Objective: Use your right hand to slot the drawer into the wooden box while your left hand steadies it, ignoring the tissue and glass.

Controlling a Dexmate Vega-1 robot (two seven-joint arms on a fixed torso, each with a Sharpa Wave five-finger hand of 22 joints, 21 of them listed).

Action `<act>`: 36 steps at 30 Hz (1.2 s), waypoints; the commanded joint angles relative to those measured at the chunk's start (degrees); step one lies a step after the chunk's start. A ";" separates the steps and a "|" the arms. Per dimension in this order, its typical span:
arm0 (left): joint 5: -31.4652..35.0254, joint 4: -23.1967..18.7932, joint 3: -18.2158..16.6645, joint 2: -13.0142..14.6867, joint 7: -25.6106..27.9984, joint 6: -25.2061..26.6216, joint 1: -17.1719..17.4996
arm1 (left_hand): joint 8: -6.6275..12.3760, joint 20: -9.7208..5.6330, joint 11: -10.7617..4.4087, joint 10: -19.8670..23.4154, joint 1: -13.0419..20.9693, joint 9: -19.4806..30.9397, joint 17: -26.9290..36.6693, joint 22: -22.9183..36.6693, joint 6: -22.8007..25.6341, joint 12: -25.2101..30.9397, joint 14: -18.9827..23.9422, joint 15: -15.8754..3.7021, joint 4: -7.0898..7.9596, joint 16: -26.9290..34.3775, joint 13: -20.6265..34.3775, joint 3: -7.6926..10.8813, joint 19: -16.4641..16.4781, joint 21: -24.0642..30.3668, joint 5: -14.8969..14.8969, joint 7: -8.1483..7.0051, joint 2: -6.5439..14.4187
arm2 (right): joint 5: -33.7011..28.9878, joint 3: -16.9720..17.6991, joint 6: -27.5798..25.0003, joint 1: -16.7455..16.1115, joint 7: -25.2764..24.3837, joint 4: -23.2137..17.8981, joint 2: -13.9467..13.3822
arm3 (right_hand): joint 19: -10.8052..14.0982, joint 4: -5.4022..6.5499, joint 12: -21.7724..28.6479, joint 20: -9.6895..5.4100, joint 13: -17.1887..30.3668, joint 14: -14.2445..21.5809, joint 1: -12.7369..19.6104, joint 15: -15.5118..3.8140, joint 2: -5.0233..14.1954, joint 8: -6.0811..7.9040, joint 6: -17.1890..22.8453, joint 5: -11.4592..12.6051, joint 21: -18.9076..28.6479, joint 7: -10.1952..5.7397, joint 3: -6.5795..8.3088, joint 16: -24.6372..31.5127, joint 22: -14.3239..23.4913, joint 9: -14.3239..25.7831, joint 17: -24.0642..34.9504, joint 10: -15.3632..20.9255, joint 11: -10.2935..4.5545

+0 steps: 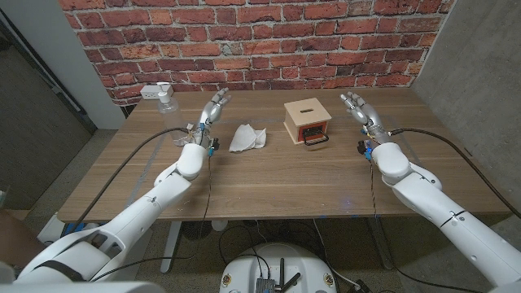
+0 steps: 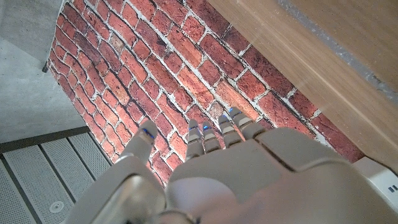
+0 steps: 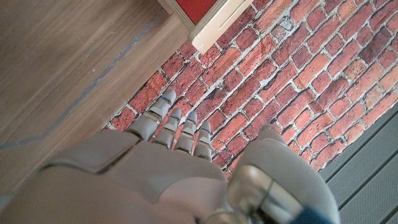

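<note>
The wooden box (image 1: 307, 119) stands on the counter (image 1: 277, 175), a little to the right of its middle and toward the brick wall (image 1: 260, 37). It has a slot on the top and a red front. The drawer (image 1: 315, 137) sits in the lower opening of the box, with its dark handle pointing to the near edge of the counter; I cannot tell if it is pushed in completely. A crumpled white tissue (image 1: 247, 137) lies just to the left of the box, apart from it. The right hand (image 1: 357, 107) is raised to the right of the box, not touching it, with fingers spread and holding nothing. The left hand (image 1: 214, 107) is raised to the left of the tissue, also released, fingers apart and empty. Behind the left hand, near the far left corner of the counter, there is a clear pump bottle (image 1: 167, 101) and a white power strip (image 1: 153, 92). In the right wrist view, the fingers (image 3: 176, 127) reach toward the brick wall, with a corner of the box (image 3: 205, 18) near them.
</note>
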 commanded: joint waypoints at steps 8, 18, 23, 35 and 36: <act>-14.74 3.33 -2.36 -2.08 -11.98 -1.72 0.33 | 0.11 -5.87 0.49 -3.20 -2.69 -0.18 0.41 0.06 -5.95 -0.12 -3.84 0.80 1.47 -0.32 0.04 -1.66 -6.82 -0.64 0.24 0.74 2.38 | 14.12 0.57 14.97 1.85 6.93 10.11 4.44 | -6.13 3.78 -0.38 -1.45 -0.15 -2.62 -7.25 -0.21 0.19 -0.67 -2.40 1.35 -0.14 1.81 -2.38 -0.50 0.32 -0.04 -0.39 -1.12 0.38; -19.09 4.52 -2.79 -2.93 -16.00 -1.02 0.15 | 0.13 -6.36 2.00 -8.90 -3.89 -0.36 0.51 0.11 -10.98 -0.44 -10.60 1.29 4.86 -0.59 -0.02 -4.08 -11.11 -0.09 0.47 2.81 1.73 | 20.85 0.56 18.51 2.77 12.83 13.94 5.86 | -10.42 4.96 -0.88 -1.00 -0.33 -6.07 -12.14 1.35 -0.01 -0.94 -6.05 2.38 0.01 4.33 -4.13 -1.07 0.34 -0.12 -0.97 -4.57 1.76; -21.67 3.99 -3.30 -3.20 -17.41 0.18 0.80 | -0.04 -7.16 2.36 -11.97 -3.87 -0.41 0.51 0.10 -15.00 -0.48 -13.93 1.57 6.41 -0.52 -0.01 -5.19 -13.65 -0.31 0.64 3.53 1.67 | 23.52 0.59 18.93 2.82 14.83 14.86 6.19 | -11.16 5.00 -0.90 -1.22 -0.38 -7.02 -13.32 1.77 -0.05 -0.91 -7.00 2.70 0.15 6.37 -4.52 -1.09 0.33 -0.15 -1.17 -5.51 2.41; -27.93 4.68 -4.23 -3.38 -23.45 3.07 0.81 | 0.62 -7.09 4.90 -13.90 -3.80 -0.47 0.45 0.11 -16.90 0.20 -16.16 3.27 8.91 0.14 -0.03 -6.66 -16.64 0.09 0.70 6.04 2.46 | 28.22 0.13 19.00 3.72 18.74 17.57 7.49 | -13.81 5.20 -1.05 -1.51 -0.45 -9.47 -15.84 3.29 -0.14 -0.91 -9.46 3.49 0.15 9.99 -5.50 -1.17 0.35 -0.21 -1.53 -8.50 4.52; -28.66 5.27 -4.44 -3.79 -24.09 2.76 0.69 | 0.62 -7.34 5.07 -13.90 -4.00 -0.47 0.51 0.12 -16.90 0.23 -16.26 3.34 9.19 0.14 -0.03 -6.92 -16.81 0.07 0.66 6.22 2.28 | 28.57 0.07 19.26 3.97 19.34 18.13 7.70 | -13.87 5.20 -1.05 -1.51 -0.46 -9.54 -15.90 3.32 -0.15 -0.94 -9.60 3.51 0.16 10.11 -5.54 -1.17 0.35 -0.21 -1.54 -8.60 4.62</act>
